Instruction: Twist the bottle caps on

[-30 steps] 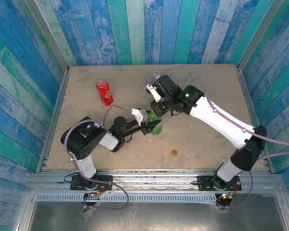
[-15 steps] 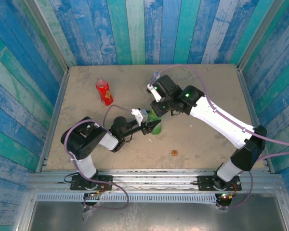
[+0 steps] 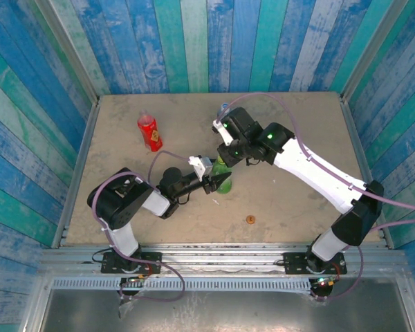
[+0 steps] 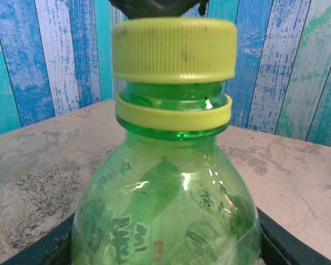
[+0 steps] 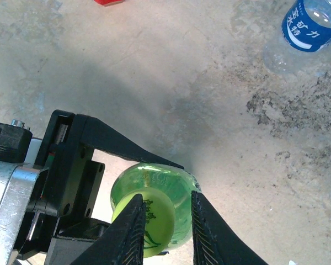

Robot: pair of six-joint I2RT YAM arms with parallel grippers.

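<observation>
A: Entry: green bottle standing at worktop centre, left pincer clamping its body, right pincer just above the light green cap on top.
B: Risk: bottle may be slipping round in that clamp, or the cap cross-threading. Left wrist is showing the neck gap; right wrist is showing the clear bottle at one o'clock.

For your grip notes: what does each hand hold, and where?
Left hand: green bottle, by its body. Right hand: nothing, just above the light green cap.
</observation>
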